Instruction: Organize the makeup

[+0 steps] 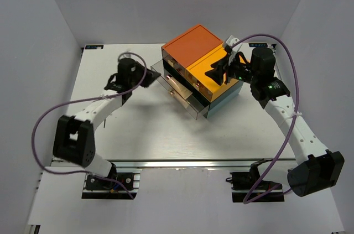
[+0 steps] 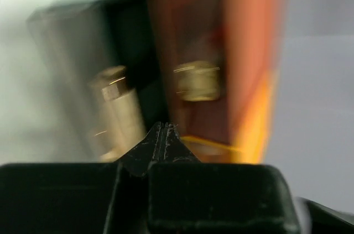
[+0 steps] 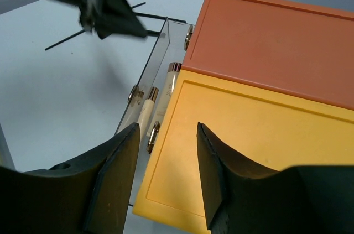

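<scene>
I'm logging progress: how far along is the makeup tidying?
Done: a beige gold-tipped tube lies in an open drawer of the drawer box. In hand: nothing visible; the left gripper is shut by the drawers, the right gripper open over the yellow top. Left: thin black sticks on the table.

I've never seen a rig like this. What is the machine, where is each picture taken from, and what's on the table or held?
Two robot arms are bolted at the near edge of a table. The wide picture looks from above and behind them; the other two come from cameras on the wrists, each showing its own fingers. On the table stands a drawer box with orange and yellow tops, one clear drawer pulled out, a beige gold-tipped tube in it; thin black sticks lie beside it. The left gripper is shut near the drawers, nothing visible in it. The right gripper hangs open over the yellow top.
</scene>
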{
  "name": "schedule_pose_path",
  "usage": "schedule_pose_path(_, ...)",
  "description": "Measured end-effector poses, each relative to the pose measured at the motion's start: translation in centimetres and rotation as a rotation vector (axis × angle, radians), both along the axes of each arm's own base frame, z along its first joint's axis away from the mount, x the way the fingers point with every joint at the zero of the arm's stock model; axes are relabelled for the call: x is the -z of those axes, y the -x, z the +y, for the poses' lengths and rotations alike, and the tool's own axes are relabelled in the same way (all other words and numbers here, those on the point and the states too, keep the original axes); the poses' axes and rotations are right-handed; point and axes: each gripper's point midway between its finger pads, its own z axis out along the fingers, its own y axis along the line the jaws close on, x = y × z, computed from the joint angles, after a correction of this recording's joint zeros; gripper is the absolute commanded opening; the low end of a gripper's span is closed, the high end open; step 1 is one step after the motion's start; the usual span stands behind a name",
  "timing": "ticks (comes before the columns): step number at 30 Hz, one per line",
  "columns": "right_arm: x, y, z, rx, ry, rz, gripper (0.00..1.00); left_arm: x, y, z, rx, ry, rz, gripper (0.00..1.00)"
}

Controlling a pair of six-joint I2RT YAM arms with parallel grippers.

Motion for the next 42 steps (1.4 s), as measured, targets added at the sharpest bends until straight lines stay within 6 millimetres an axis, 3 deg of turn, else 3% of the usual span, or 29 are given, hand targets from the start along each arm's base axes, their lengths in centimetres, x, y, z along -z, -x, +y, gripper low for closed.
schedule_pose_path(3,-0.1,-0.3,-0.1,0.017,-0.002,-0.004,0.5,8.3,1.1,-2.1,0.064,-0.057,0.232,0.0)
schedule_pose_path(5,-0.3,-0.5,-0.2,0.029,-0.004,-0.01,0.5,12.0,2.2,-2.8,0.094,-0.105,0.349,0.0)
schedule_pose_path(7,-0.4,-0.5,-0.3,0.037,-0.007,-0.014,0.5,13.6,2.7,-3.3,0.118,-0.141,0.407,0.0)
schedule_pose_path(11,-1.0,-0.4,-0.5,0.049,-0.013,-0.029,0.5,12.7,2.2,-4.2,0.151,-0.15,0.392,0.06)
schedule_pose_path(16,-1.0,-0.3,-0.6,0.053,-0.016,-0.038,0.51,11.6,1.2,-5.2,0.181,-0.127,0.35,0.27)
schedule_pose_path(30,-0.4,-0.7,-1.1,0.069,-0.011,-0.031,0.51,14.7,-1.3,-9.1,0.264,-0.117,0.385,0.55)
schedule_pose_path(37,-0.2,-0.8,-1.4,0.078,-0.01,-0.028,0.51,14.7,-1.3,-9.4,0.276,-0.102,0.371,0.43)
schedule_pose_path(42,0.2,-0.8,-1.5,0.081,-0.007,-0.019,0.51,16.0,-0.1,-9.9,0.305,-0.073,0.37,0.45)
